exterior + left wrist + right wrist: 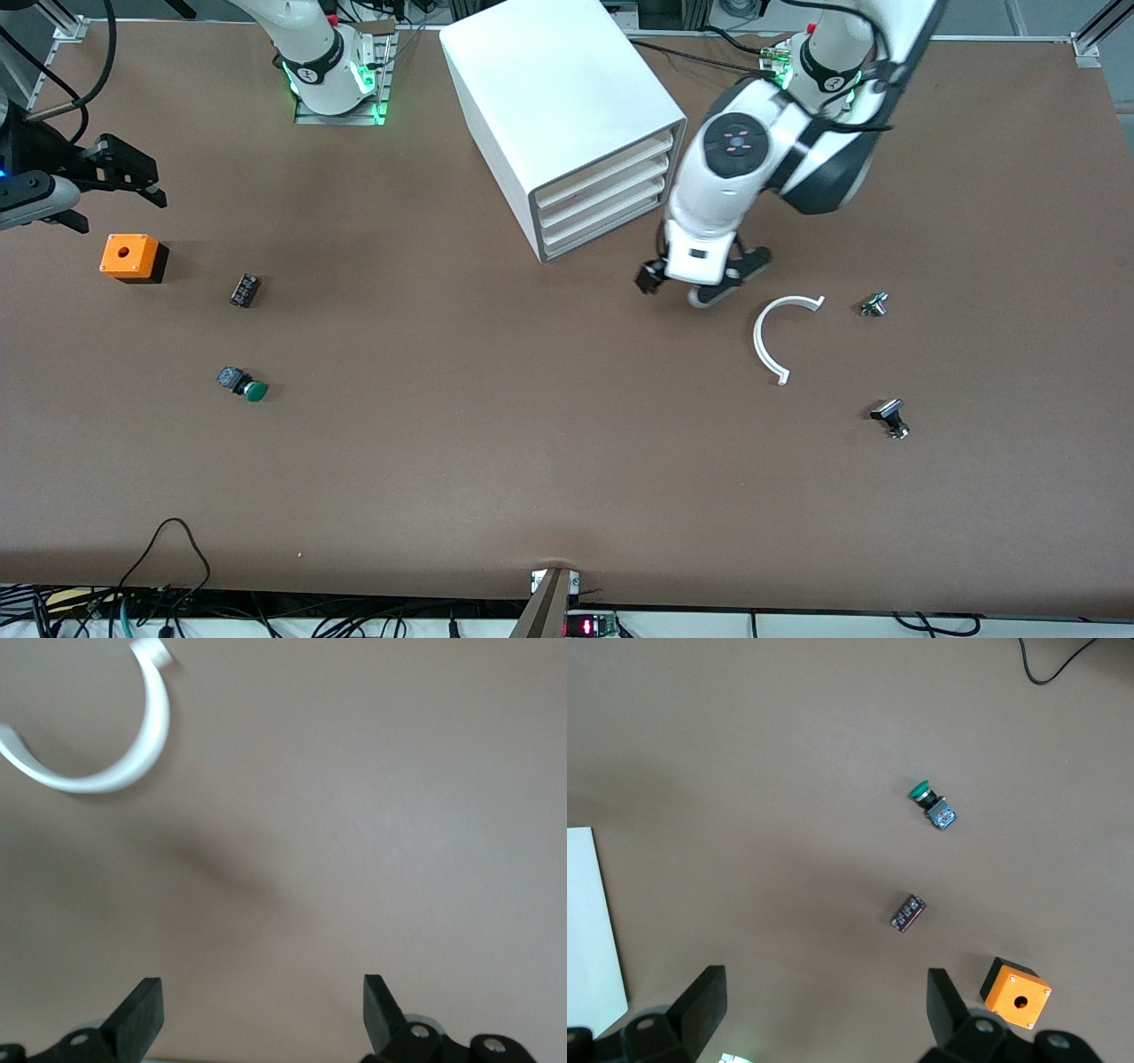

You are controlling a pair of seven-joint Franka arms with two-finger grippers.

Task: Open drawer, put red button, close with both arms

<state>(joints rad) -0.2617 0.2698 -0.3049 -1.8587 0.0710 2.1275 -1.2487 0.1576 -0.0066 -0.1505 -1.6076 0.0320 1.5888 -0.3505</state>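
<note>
Front view shows the cabinet [567, 115] near the table's [532, 425] base-side edge, all four drawers [602, 199] shut. We see no red button. Left gripper [700, 282], spread and empty, hovers before the drawers; right gripper [120, 182], spread, waits above the orange box [131, 257]. We judge every step outstanding.

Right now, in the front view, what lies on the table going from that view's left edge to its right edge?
Orange box → small dark block → green button → cabinet → white curved strip → two small metal parts.
</note>
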